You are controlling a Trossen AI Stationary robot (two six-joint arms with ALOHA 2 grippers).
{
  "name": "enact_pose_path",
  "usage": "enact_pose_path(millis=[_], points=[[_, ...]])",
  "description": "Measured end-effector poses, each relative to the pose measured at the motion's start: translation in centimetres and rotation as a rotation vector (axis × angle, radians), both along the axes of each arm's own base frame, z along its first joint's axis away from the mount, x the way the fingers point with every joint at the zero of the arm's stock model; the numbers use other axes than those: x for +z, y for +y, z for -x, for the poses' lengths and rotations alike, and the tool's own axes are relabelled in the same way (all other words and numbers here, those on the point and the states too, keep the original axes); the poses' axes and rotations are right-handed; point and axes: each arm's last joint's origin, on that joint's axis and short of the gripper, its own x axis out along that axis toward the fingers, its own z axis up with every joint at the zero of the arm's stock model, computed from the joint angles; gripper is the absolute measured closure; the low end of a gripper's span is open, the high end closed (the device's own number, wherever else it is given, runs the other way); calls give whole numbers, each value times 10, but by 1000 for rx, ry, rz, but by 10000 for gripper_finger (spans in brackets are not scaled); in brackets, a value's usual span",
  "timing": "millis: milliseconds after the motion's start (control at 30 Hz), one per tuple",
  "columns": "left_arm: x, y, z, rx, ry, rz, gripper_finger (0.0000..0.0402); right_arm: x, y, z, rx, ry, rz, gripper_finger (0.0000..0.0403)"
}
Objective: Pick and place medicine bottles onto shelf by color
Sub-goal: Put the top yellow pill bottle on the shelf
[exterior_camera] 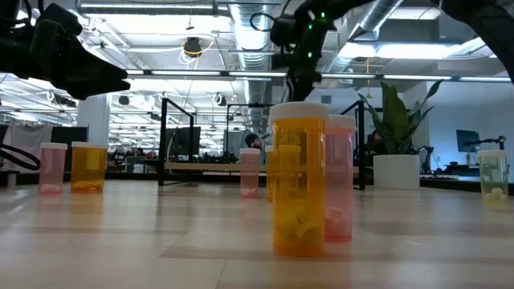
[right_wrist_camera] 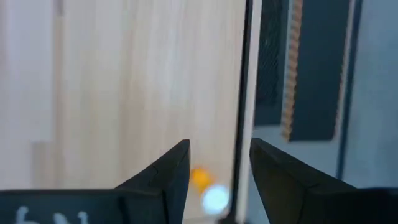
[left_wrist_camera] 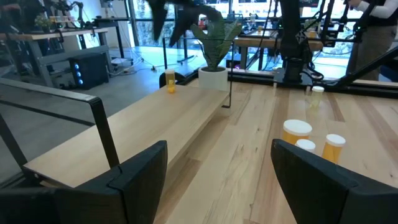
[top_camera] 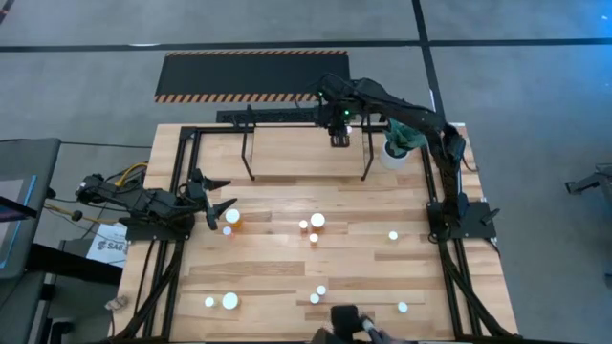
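The shelf [top_camera: 306, 158], a wooden board in a black rod frame, stands along the table's far side. My right gripper [top_camera: 340, 137] hangs open above the shelf's right part [right_wrist_camera: 219, 149]. Below it an orange medicine bottle with a white cap [right_wrist_camera: 208, 190] stands upright on the board [left_wrist_camera: 168, 79], clear of the fingers. My left gripper [top_camera: 218, 212] waits open at the table's left, with nothing between its fingers [left_wrist_camera: 217, 180]. Several more medicine bottles stand on the table, among them a large orange one [top_camera: 232, 217] and a cluster at the middle [top_camera: 314, 225].
A white pot with a green plant [top_camera: 394, 151] stands at the shelf's right end, close to my right arm. Bottles are scattered across the table's middle and near side [top_camera: 229, 301], [top_camera: 403, 307]. A dark object [top_camera: 349, 320] sits at the near edge. A hazard-striped black mat [top_camera: 253, 76] lies beyond the table.
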Motion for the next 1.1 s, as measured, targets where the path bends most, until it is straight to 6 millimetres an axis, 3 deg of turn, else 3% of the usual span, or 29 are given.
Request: enact_pose_path(millis=[133, 300, 567, 667, 800, 1100], points=[[0, 0, 0, 0, 0, 0, 129, 16, 18, 11, -174, 58, -122, 225], [0, 0, 0, 0, 0, 0, 129, 17, 42, 20, -370, 147, -275, 237], [0, 0, 0, 0, 0, 0, 129, 28, 102, 51, -574, 55, -264, 247], [0, 0, 0, 1, 0, 0, 129, 21, 125, 72, -656, 25, -243, 247], [0, 0, 0, 0, 0, 0, 129, -5, 151, 99, -734, 45, -299, 243], [0, 0, 0, 0, 0, 0, 129, -45, 200, 152, -751, 64, -406, 237]])
